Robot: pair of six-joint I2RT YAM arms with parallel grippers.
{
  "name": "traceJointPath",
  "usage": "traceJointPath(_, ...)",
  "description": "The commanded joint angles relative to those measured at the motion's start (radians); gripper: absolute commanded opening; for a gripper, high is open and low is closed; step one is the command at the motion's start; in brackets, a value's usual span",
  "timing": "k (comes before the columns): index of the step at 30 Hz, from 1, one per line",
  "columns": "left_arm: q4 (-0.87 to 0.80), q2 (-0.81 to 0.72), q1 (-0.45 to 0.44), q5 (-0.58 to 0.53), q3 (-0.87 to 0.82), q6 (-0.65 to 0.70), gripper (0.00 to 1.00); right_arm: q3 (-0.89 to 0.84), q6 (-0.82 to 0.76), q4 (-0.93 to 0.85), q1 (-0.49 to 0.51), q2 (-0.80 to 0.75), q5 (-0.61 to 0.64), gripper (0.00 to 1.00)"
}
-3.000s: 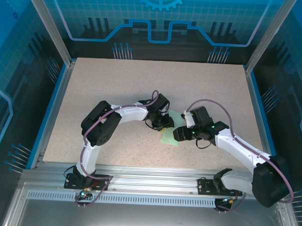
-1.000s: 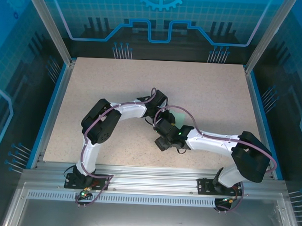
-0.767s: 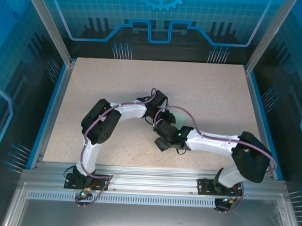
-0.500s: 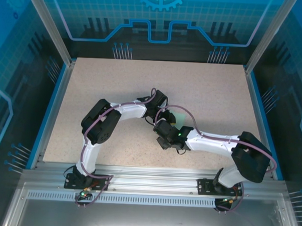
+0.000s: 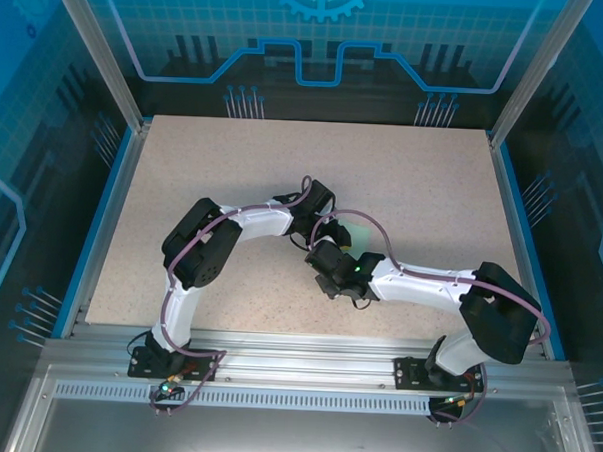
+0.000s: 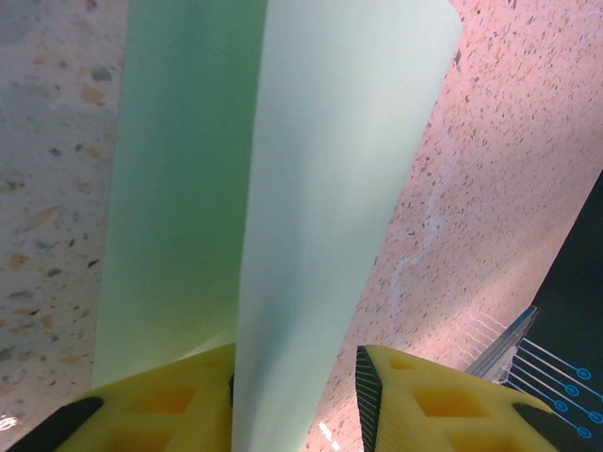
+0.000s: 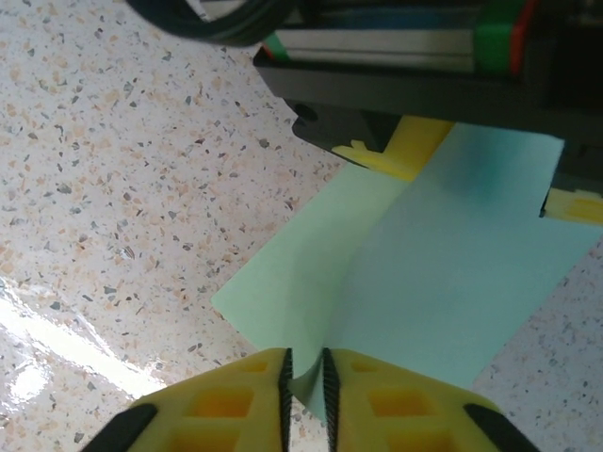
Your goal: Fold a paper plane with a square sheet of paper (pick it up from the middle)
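Near the centre of the speckled table [image 5: 234, 163], a shade toward 3 o'clock, two arms stood close together: the left arm [image 5: 205, 247] stretched in from 8 o'clock, the right arm [image 5: 429, 287] from 4 o'clock. Between them was the square sheet of paper [image 7: 443, 273], pale mint, partly flat on the table and partly lifted into a raised fold [image 7: 363, 273] running lengthwise. The left gripper [image 6: 294, 377] straddled one end of the sheet, with paper passing between its part-spread yellow pads [image 6: 170, 400]; whether they truly clamped it, I could not tell. The right gripper [image 7: 304, 372] had its jaws almost together on the other end of the fold, at 6 o'clock in its own view, pinching the thin paper. This looked like the setting of the centre crease. To do it well, the pinch should sit squarely on the fold line with both halves level. The left gripper should steady its end without tugging, since such thin paper would probably skew or tear under a sideways pull. By count there were one table, two arms, two grippers and one sheet.
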Motion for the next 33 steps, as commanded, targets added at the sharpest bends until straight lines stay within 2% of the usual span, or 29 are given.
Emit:
traceJointPath(1, -0.002, -0.039, 0.007, 0.027, -0.005, -0.005, 0.37, -0.012, 0.004, 0.002, -0.019, -0.011, -0.023, 0.13)
traceJointPath(6, -0.012, -0.041, 0.007, 0.020, -0.005, 0.001, 0.38, -0.029, -0.015, 0.010, -0.042, -0.047, -0.081, 0.11)
traceJointPath(12, -0.023, -0.051, 0.007, -0.004, -0.004, 0.005, 0.40, -0.078, -0.036, 0.058, -0.117, -0.094, -0.238, 0.05)
traceJointPath(22, -0.062, -0.136, 0.006, -0.144, -0.056, 0.016, 0.52, -0.170, -0.084, 0.172, -0.379, -0.140, -0.661, 0.07)
traceJointPath(26, -0.062, -0.170, 0.006, -0.182, -0.090, 0.017, 0.53, -0.174, -0.124, 0.172, -0.484, -0.109, -0.820, 0.08)
traceJointPath(33, -0.033, -0.212, 0.002, -0.175, -0.142, 0.032, 0.51, -0.149, -0.155, 0.141, -0.587, -0.062, -0.888, 0.11)
